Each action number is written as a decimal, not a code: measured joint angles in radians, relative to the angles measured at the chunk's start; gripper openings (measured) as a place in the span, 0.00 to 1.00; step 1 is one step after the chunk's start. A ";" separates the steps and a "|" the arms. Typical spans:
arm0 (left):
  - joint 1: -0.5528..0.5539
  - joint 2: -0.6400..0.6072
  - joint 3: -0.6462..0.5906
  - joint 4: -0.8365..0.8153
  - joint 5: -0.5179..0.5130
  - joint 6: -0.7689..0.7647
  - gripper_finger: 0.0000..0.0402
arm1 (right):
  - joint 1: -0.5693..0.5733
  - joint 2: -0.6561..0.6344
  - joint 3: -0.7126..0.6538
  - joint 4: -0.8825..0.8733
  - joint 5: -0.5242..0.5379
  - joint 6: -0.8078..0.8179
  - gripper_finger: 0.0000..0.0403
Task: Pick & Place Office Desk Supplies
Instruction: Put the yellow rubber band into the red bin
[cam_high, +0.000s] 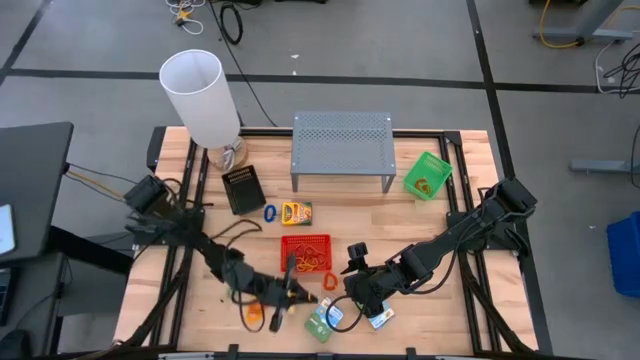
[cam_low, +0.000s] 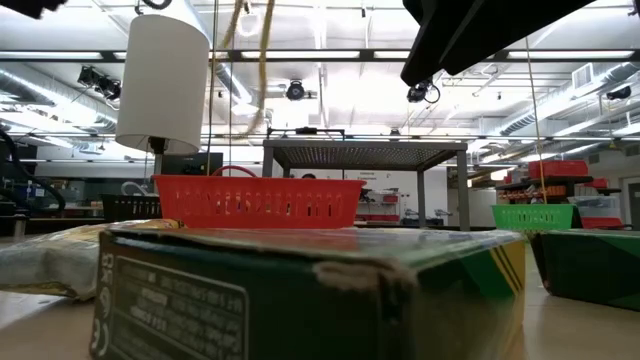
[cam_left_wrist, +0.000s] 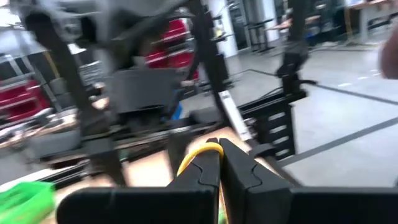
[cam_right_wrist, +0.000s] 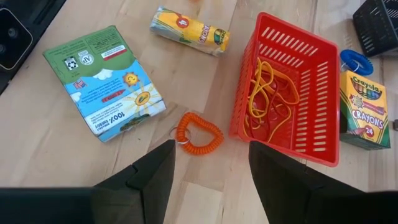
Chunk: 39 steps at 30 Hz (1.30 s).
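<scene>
My left gripper (cam_left_wrist: 214, 146) is shut on a thin yellow rubber band (cam_left_wrist: 200, 153). It stands just off the near edge of the red mesh tray (cam_high: 305, 252), level above the table (cam_high: 290, 292). My right gripper (cam_right_wrist: 211, 154) hangs open, tilted down over an orange coil band (cam_right_wrist: 198, 133) that lies flat on the wood beside the tray (cam_right_wrist: 286, 87). Several yellow and orange bands (cam_right_wrist: 271, 93) lie in the tray. The crayon box (cam_right_wrist: 364, 112), a blue coil (cam_right_wrist: 356, 61), a green-blue packet (cam_right_wrist: 104, 78) and a yellow packet (cam_right_wrist: 189, 28) lie flat around it. My left gripper pinches the yellow rubber band between its two shut fingers, at their free ends. A small bow of the band (cam_left_wrist: 198, 154) sticks out past the fingertips. The fingers point level. How the remainder of the band hangs is hidden by the fingers.
The grey perforated stand (cam_high: 342, 150), the white lampshade (cam_high: 200, 92), the black box (cam_high: 243, 188) and the green tray (cam_high: 428, 175) stand along the far half. More packets (cam_high: 322, 322) lie at the near edge, between the two arms. My two grippers are close together there.
</scene>
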 joint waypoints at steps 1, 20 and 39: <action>0.011 -0.017 -0.013 -0.006 -0.009 0.005 0.00 | 0.000 0.000 0.000 0.000 0.000 0.000 0.53; 0.200 -0.175 -0.090 -0.461 0.011 -0.178 0.00 | 0.000 0.000 0.000 0.001 0.000 0.001 0.53; 0.279 -0.175 -0.090 -0.696 0.136 -0.298 0.01 | 0.000 0.000 0.000 0.001 0.000 0.001 0.53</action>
